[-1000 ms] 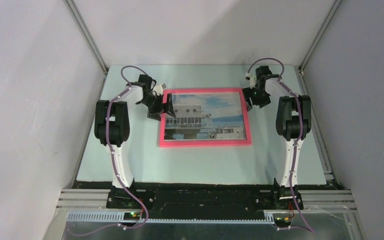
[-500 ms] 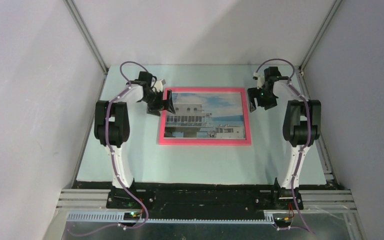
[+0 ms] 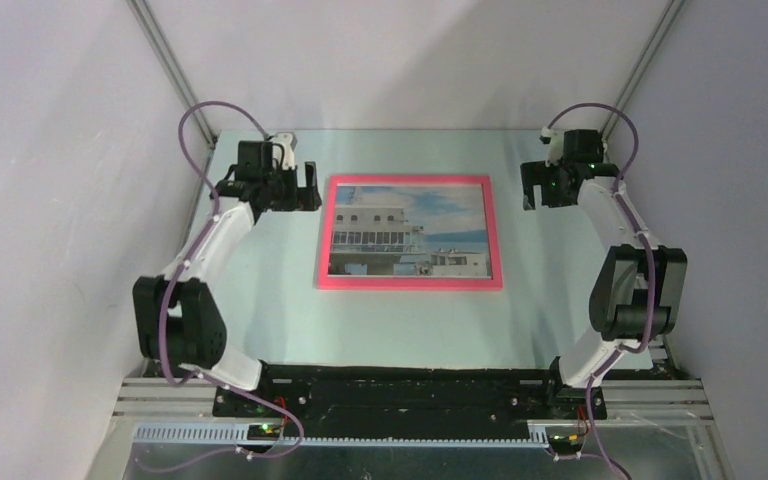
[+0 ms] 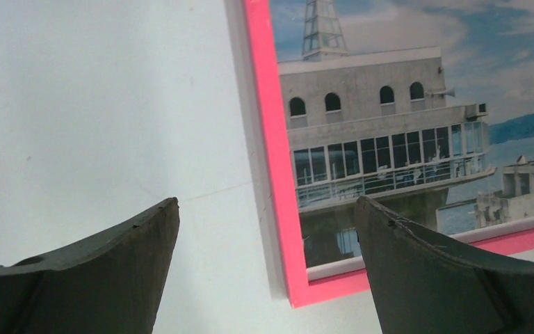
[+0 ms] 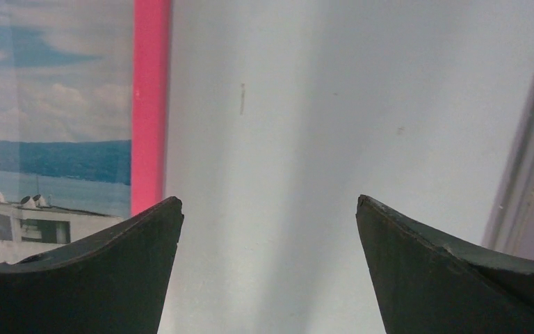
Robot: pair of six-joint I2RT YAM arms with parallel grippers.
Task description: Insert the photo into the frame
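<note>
The frame, with a salmon-pink border, lies flat in the middle of the table. The photo of a white building against sky and sea lies inside it, face up. My left gripper hovers just off the frame's far left corner, open and empty. In the left wrist view the frame's border and the photo show between the spread fingers of the left gripper. My right gripper hangs open and empty to the right of the frame's far right corner. The right wrist view shows bare table between the fingers of the right gripper, with the border to the left.
The pale table is boxed in by white walls on three sides, with aluminium rails in the corners. A wall rail runs close to the right of my right gripper.
Both grippers have drawn back from the frame's far corners, the left one leftward and the right one rightward. The right jaws have spread wider. Both arms' elbows have swung outward and nearer.
</note>
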